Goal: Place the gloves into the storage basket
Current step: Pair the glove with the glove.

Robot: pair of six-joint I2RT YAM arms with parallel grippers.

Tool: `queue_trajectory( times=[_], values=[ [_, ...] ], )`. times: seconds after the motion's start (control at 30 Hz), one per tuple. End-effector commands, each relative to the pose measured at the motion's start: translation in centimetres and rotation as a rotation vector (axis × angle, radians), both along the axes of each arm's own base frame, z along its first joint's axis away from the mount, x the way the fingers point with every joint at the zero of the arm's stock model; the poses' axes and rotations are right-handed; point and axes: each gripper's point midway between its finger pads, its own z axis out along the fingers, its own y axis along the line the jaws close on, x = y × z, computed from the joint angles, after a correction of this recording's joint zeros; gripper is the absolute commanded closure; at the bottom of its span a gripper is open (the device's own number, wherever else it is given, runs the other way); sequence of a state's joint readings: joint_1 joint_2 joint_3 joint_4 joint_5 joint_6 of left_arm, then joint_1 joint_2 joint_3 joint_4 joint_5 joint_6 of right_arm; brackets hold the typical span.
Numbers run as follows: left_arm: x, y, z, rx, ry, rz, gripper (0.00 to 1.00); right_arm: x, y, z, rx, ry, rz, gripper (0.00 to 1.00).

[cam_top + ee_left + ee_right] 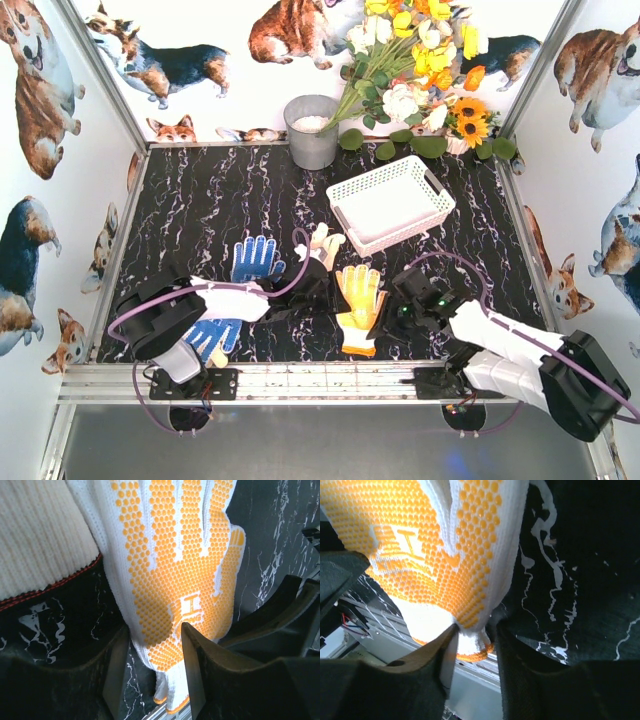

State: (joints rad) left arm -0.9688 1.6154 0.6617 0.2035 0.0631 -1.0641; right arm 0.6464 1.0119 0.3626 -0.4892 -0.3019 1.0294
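A yellow-dotted glove lies palm up on the black marble table, cuff toward the near edge. My left gripper is at its left side. In the left wrist view, the glove's lower palm fills the gap of the left gripper. My right gripper is at its right side, and in the right wrist view it pinches a bunched fold of the glove by the cuff. A white glove and two blue gloves lie nearby. The white storage basket sits behind.
A grey metal bucket and a bunch of flowers stand at the back wall. The aluminium rail runs along the near table edge, right by the yellow glove's cuff. A white knit cuff lies left of the left gripper.
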Motion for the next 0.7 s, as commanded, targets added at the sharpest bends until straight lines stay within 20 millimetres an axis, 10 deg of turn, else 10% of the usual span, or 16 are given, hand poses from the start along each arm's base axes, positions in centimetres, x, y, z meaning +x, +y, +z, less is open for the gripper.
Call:
queue_trajectory(
  times=[0.0,0.67],
  values=[
    [0.1,0.0,-0.8,-0.001,0.015,0.007,0.61,1.2,0.3,-0.5,-0.008,-0.041,-0.017,0.67],
    [-1.8,-1.8,1.9,-0.289,0.036,-0.025,0.59,0.8,-1.6,-3.0,-0.177,0.047,-0.028,0.77]
  ],
)
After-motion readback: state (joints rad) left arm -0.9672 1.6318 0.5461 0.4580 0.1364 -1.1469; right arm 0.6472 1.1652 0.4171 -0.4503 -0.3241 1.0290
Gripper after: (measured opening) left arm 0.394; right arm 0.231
